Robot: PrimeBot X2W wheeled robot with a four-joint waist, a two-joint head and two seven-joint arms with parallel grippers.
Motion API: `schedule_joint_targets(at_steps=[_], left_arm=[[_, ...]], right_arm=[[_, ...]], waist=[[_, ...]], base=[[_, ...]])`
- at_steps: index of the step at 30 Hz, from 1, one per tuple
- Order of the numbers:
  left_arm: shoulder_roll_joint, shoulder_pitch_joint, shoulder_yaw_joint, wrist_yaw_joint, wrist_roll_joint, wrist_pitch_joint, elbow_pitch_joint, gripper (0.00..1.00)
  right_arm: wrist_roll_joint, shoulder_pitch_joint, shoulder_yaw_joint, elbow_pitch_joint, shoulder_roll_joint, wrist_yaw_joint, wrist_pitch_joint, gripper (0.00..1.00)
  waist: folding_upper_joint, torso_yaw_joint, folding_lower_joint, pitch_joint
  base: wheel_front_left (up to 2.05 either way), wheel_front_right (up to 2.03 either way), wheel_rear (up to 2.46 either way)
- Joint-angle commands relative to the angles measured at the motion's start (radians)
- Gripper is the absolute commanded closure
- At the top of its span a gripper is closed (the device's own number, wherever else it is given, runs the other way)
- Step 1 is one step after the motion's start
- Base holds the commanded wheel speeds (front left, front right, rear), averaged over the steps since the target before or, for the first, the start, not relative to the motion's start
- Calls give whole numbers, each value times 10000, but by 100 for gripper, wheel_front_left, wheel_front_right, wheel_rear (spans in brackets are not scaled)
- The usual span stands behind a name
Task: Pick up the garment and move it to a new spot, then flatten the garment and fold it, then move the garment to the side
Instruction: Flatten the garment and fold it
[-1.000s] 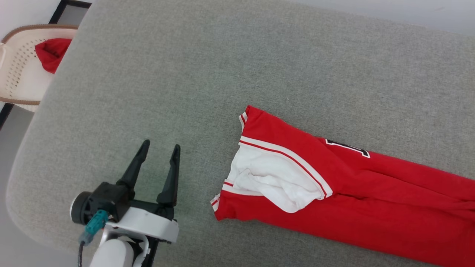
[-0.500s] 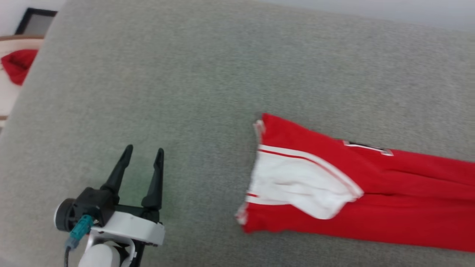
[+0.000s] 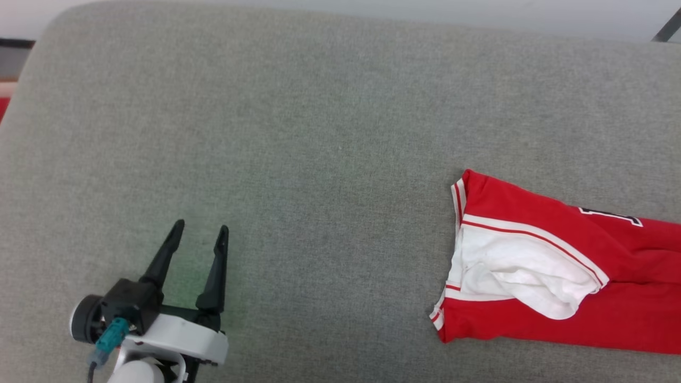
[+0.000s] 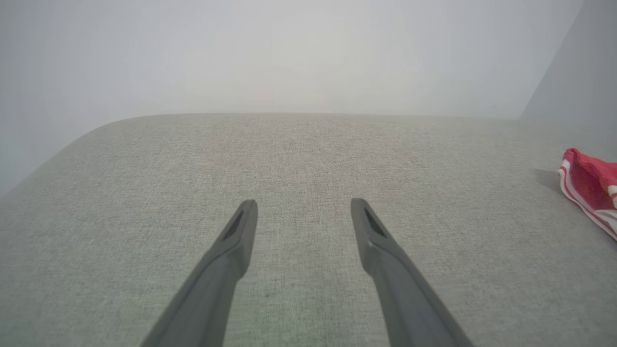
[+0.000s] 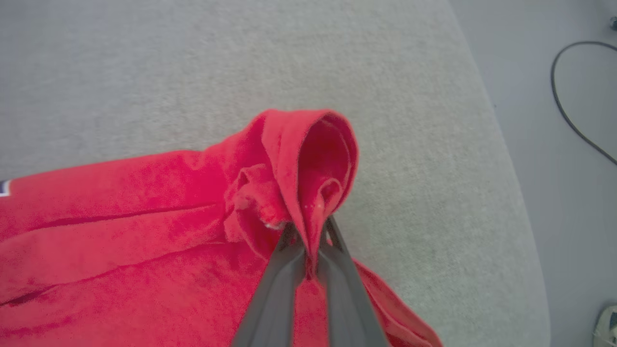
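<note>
The grey woven padded surface (image 3: 298, 133) carries the long red jersey with white sleeve (image 3: 553, 266) at its right side. Its long axis runs left-to-right, sleeve end pointing left. The right gripper (image 5: 309, 236) pinches a bunched red fold of it. The left gripper (image 3: 201, 226), near left, gapes empty.

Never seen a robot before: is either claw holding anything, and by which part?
The right claw pinches the red jersey by a bunched edge fold; the left claw holds nothing.

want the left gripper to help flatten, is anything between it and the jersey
Nothing visible does. Bare grey cushion lies between the left gripper and the jersey, whose sleeve end is nearest. The right gripper is shut on a red fold of it.
</note>
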Motion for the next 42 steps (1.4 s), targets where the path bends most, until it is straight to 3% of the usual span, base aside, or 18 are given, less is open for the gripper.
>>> schedule_joint_targets(at_steps=[1,12,18,29,37,38,39,40,41,42], left_arm=[[-28,103,-20,-16,-2,6,20,0],[-454,333,-48,-18,-180,6,203,0],[-744,230,-199,-18,-266,6,290,0],[-1005,-91,-507,-19,-382,6,436,0],[-1089,-274,-614,-19,-456,6,591,0],[-1082,-288,-613,-19,-468,6,611,0],[-1059,-294,-597,-19,-479,6,634,0],[-1038,-301,-579,-19,-489,6,649,0],[-1009,-301,-552,-19,-509,6,665,0],[-976,-291,-541,-19,-524,6,678,0]], right_arm=[[139,46,326,-277,2,-11,-4,100],[1191,435,3199,-4657,560,-8,1158,100],[1097,-406,4876,-6010,1092,-8,1818,100],[450,-1905,6909,-4908,1444,-8,1979,100],[441,-1979,7753,-3401,1269,-8,1430,100],[499,-1989,7824,-3277,1296,-8,1318,95],[528,-2028,7900,-3189,1308,-8,1207,69],[662,-2042,7998,-3157,1326,-8,1133,30],[783,-2066,8100,-3170,1343,-8,1049,0],[924,-2106,8131,-3223,1359,-8,929,0]], waist=[[0,-76,0,-157],[0,415,0,-514],[0,1039,0,-544],[0,2010,0,-346],[0,2098,0,-307],[0,2060,0,-338],[0,2011,0,-369],[0,1962,0,-407],[0,1904,0,-458],[0,1839,0,-513]], base=[[0,0,0],[0,0,0],[0,0,0],[0,0,0],[0,0,0],[0,0,0],[0,0,0],[0,0,0],[0,0,0],[0,0,0]])
